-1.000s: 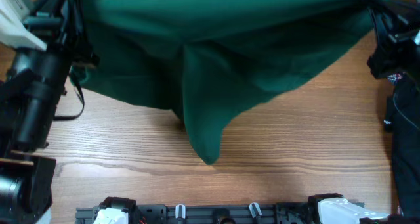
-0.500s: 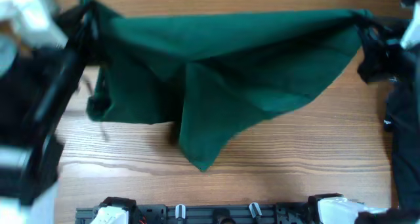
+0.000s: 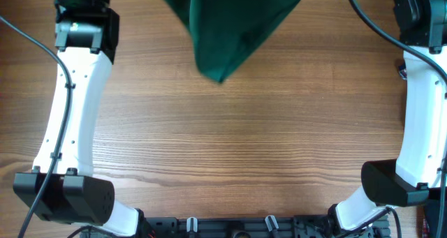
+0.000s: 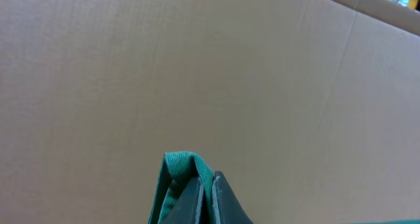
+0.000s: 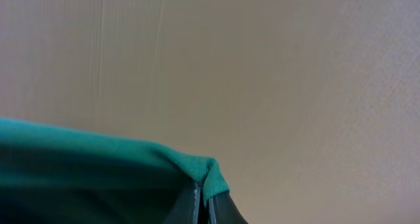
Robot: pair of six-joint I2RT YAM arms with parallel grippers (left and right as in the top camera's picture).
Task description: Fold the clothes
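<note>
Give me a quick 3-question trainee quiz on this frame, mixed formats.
1. True or false: the plain dark green fabric garment lies spread over the middle of the wooden table.
2. The left gripper is shut on: A) nothing, B) a bunched edge of the garment, C) a black cable.
3. Fill in: in the right wrist view, the right gripper is ____ on a corner of the garment.

Key: 1. False; only a pointed part of it shows, at the top edge of the overhead view. 2. B. 3. shut.
</note>
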